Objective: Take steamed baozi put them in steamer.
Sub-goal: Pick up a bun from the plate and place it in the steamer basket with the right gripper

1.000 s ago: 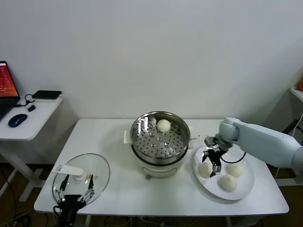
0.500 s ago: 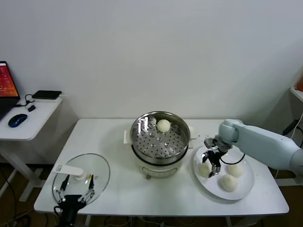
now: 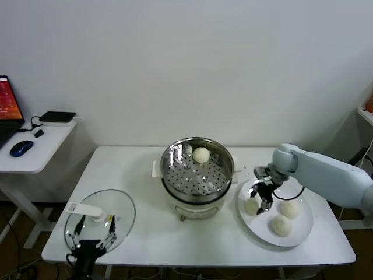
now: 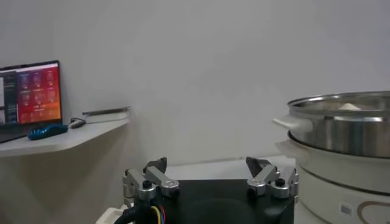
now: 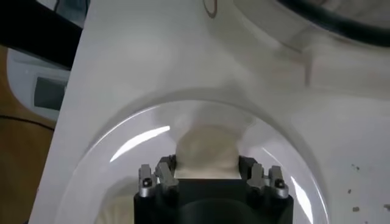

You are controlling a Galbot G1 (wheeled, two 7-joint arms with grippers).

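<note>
Steel steamer [image 3: 197,170] at the table's center holds one baozi [image 3: 201,154]; three baozi [image 3: 281,226] lie toward the right edge.

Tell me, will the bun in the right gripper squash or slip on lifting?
The bun looks soft and doughy, so the right gripper, shut on it, may dent it. Its smooth dome could slip. Probably light.

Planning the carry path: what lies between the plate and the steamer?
Only a narrow strip of bare table separates plate from steamer, in the head view.
</note>
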